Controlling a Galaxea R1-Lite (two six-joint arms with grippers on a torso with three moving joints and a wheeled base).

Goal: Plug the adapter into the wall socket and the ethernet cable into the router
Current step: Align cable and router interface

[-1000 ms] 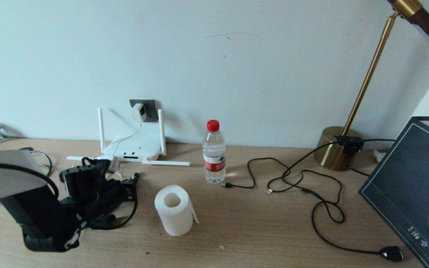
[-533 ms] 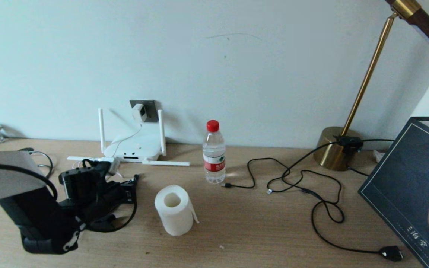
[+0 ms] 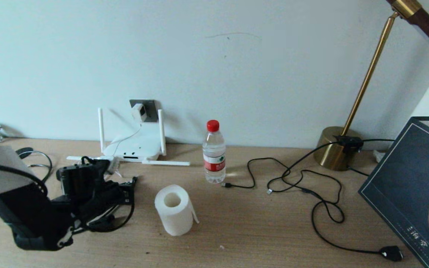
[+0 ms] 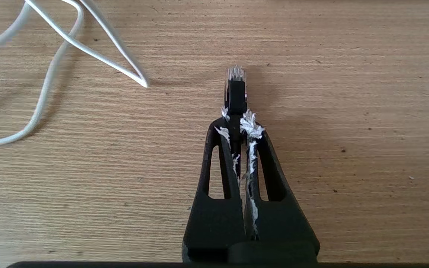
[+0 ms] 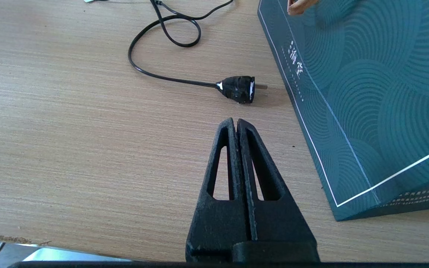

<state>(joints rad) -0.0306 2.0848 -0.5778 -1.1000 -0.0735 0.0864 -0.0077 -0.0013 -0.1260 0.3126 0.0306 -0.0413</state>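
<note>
Left wrist view: left gripper (image 4: pixel 237 121) pinches the light, limp ethernet cable (image 4: pixel 235 97) behind its fragile clear clip; right gripper (image 5: pixel 235 124) sits closed, empty.

A tan wood-grain surface (image 3: pixel 259 230) is carrying a white router (image 3: pixel 134 147), a white paper roll (image 3: pixel 174 209), a clear bottle (image 3: pixel 214 152) wearing a red cap and red label, black cables (image 3: pixel 311 193), a brass-gold lamp (image 3: pixel 339 147) and a dark teal bag (image 5: pixel 367 85) showing swirling concentric lines.
</note>
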